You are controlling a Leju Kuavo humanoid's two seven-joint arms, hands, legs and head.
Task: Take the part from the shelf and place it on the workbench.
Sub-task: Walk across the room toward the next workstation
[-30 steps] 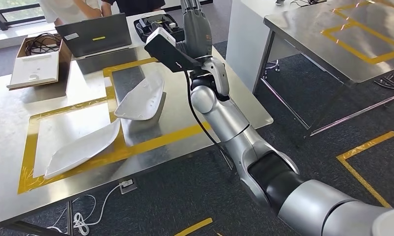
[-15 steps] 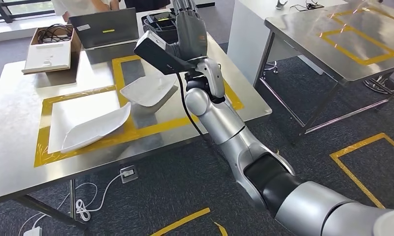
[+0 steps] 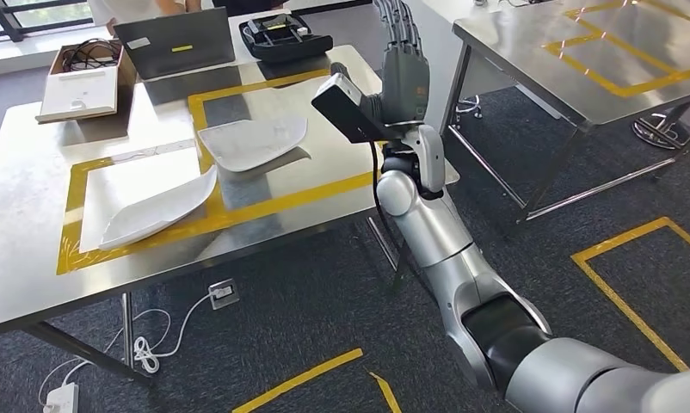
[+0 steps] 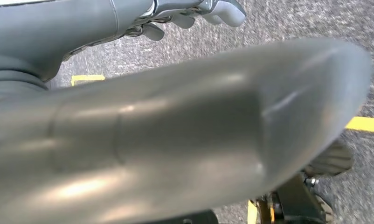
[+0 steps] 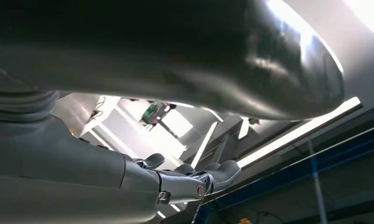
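Right hand (image 3: 403, 60) is raised over the near workbench's (image 3: 23, 258) corner, fingers straight and apart, holding nothing. Left hand (image 4: 194, 14) hangs above the carpet, fingers loosely extended and empty. To the left of the right hand, 2 white parts (image 3: 157, 209) (image 3: 254, 142) lie on the steel top inside yellow tape. Farther back sit a laptop (image 3: 178, 41) and a cardboard box (image 3: 79, 82).

laptop (image 3: 176, 41), cardboard box (image 3: 77, 83), black tray (image 3: 283, 36)
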